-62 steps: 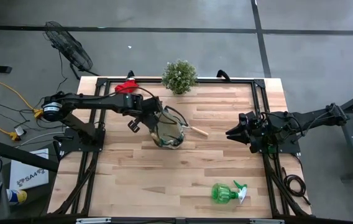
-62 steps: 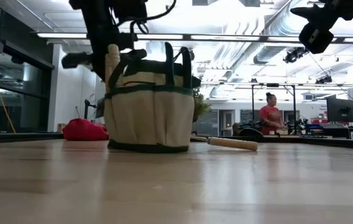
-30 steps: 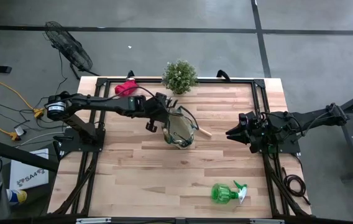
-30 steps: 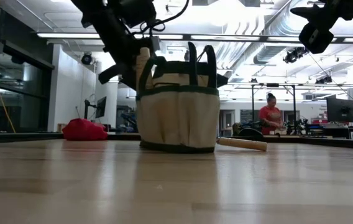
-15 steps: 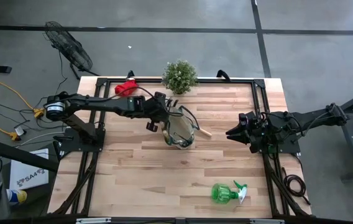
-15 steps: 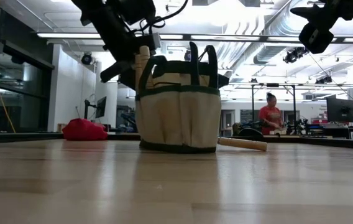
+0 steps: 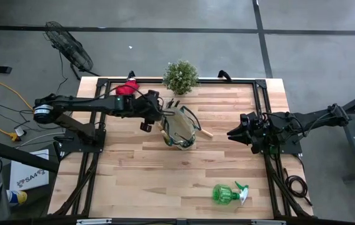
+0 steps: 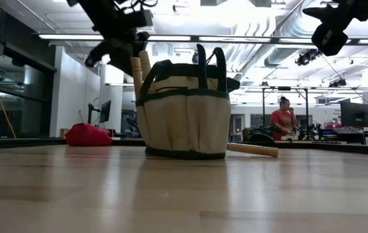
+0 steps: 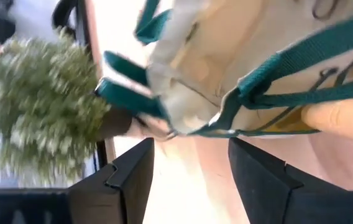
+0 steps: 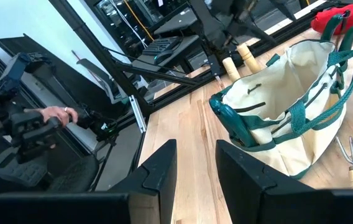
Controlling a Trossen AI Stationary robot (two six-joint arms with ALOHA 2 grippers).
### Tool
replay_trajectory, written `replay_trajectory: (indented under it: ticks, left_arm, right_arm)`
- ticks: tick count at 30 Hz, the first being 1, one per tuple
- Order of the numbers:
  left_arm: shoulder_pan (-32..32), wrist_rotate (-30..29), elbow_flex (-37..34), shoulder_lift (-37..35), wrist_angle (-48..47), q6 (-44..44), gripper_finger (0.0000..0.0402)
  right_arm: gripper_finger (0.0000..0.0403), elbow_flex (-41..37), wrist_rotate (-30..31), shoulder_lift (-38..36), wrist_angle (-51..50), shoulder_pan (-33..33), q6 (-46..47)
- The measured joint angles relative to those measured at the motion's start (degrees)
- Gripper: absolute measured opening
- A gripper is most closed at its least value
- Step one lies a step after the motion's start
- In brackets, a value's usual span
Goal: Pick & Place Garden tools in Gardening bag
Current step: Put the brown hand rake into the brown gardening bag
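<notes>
my left end effector (image 7: 155,111) hangs just beside the gardening bag (image 7: 179,129), at the rim on the side nearest my left arm, and its fingers (image 9: 130,186) stand apart with nothing between them. in my left wrist view i look past them onto the bag's tan wall and green trim. two wooden handles (image 8: 140,70) stick up out of the bag at that same rim, so i judge those tools to be in and released. the step now is to come away clean.

to do it well, i should lift straight up, clear of the handles and of the loop handles (image 8: 208,59), before swinging sideways; the bag is soft and light, so a snagged strap would tip it or drag it across the surface (image 7: 134,181). jaws should stay wide until i am clear.

what is left: the red glove bundle (image 7: 125,88) lies at the far edge near my left arm's side, close to the potted plant (image 7: 180,76), which is not mine to move. a tool with a wooden handle (image 7: 202,132) lies on the surface touching or just beside the bag on the side toward my right arm; its metal end shows prongs in my right wrist view. the green spray bottle (image 7: 229,193) lies well apart, near the front edge.

my right end effector (image 7: 235,134) waits over its own side, well apart from the bag, fingers partly spread and empty. the glove is the natural next reach for the left; i should approach it from above, keeping clear of the plant.
</notes>
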Motion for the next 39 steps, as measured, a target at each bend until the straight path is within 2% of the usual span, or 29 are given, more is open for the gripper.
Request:
replay_trajectory:
  ticks: [3,9,14,23,27,30,35,39]
  left_arm:
    - [0.0,0.1,0.0,-3.1,-1.2,-9.4,0.0200]
    - [0.0,4.5,0.0,-10.1,-2.9,-30.5,0.0200]
    - [0.0,7.6,0.1,-15.9,-4.0,-42.1,0.0198]
    - [0.0,6.8,0.0,-23.4,-8.6,-51.7,0.0137]
    - [0.0,5.1,-0.3,-25.6,-8.0,-55.0,0.0105]
    - [0.0,5.0,-2.1,-26.8,-7.8,-58.4,0.0083]
    - [-1.7,4.5,-8.0,-28.7,-0.1,-63.7,0.0058]
    - [-4.5,2.7,-13.1,-28.8,6.8,-66.6,0.0043]
  right_arm:
    - [0.0103,0.0,0.0,0.0,0.0,0.0,0.0]
    - [0.0103,0.0,0.0,0.0,0.0,0.0,0.0]
    - [0.0103,0.0,0.0,0.0,0.0,0.0,0.0]
    - [0.0103,0.0,0.0,0.0,0.0,0.0,-0.3]
    - [0.0103,0.0,0.9,0.0,0.0,0.0,-11.9]
    - [0.0103,0.0,1.2,0.0,0.0,0.0,-16.8]
    - [0.0103,0.0,1.5,0.0,0.0,0.0,-18.5]
    - [0.0103,0.0,1.7,0.0,1.1,0.0,-15.9]
